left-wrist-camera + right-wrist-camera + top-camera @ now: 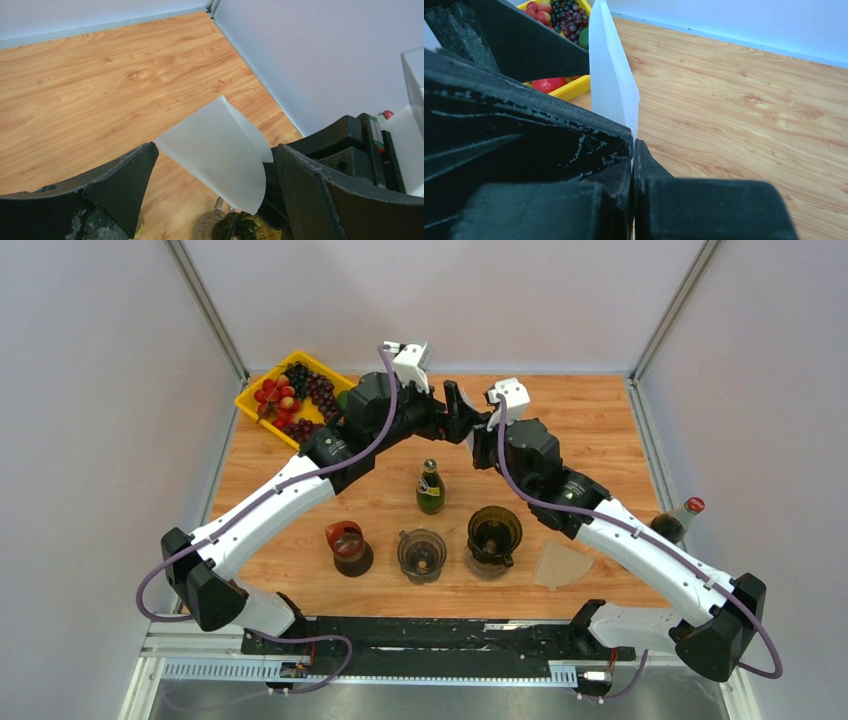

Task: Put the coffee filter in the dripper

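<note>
A white paper coffee filter is pinched at its edge in my right gripper, which is shut on it and holds it high above the table. In the left wrist view the filter hangs between the fingers of my left gripper, which is open and not touching it. In the top view both grippers meet over the far middle of the table, left and right. A dark dripper stands near the front; its rim shows below the filter.
A clear glass cup and a red-brown one stand left of the dark dripper. A green bottle is behind them. A brown filter lies flat front right. A yellow fruit tray is back left, a red-capped bottle at right.
</note>
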`<state>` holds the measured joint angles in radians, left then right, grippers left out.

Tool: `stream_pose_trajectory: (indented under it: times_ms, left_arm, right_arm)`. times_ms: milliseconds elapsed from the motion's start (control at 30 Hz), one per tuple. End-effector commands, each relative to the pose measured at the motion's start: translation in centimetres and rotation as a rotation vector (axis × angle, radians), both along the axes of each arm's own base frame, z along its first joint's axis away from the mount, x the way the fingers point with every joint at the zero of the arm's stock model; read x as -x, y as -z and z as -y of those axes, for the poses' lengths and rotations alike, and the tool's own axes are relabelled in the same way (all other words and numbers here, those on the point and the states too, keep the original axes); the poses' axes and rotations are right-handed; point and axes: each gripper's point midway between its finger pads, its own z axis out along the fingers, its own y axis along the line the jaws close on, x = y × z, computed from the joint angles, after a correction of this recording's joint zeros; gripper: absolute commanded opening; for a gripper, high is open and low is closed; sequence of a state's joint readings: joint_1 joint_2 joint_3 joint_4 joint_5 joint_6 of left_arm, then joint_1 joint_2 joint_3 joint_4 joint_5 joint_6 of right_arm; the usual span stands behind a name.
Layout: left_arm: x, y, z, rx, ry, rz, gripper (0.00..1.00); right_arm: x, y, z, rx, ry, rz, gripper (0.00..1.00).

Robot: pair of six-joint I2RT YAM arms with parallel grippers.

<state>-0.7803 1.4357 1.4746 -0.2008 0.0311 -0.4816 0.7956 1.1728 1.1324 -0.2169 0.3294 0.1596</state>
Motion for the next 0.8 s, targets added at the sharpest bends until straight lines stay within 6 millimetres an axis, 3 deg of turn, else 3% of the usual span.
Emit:
stream_pose_trajectory:
  times_ms: [0, 467, 767]
  left_arm:
    - [-0.1, -1.7, -0.6, 0.003, -0.037, 0.043, 1.0]
    - [-1.4, 0.4, -4.2, -0.117, -0.215, 0.056, 1.0]
    - [-0.7, 2.0, -4.2, -0.188, -0.184, 0.033, 1.0]
  right_arm:
    - [-0.3, -2.6, 0.4, -0.041, 0.039, 0.045, 0.0]
    - [0.1, -3.0, 0.8, -0.077, 0.061, 0.017, 0.0]
    - [-0.8, -3.3, 1.9, -0.058, 0.137, 0.031, 0.0]
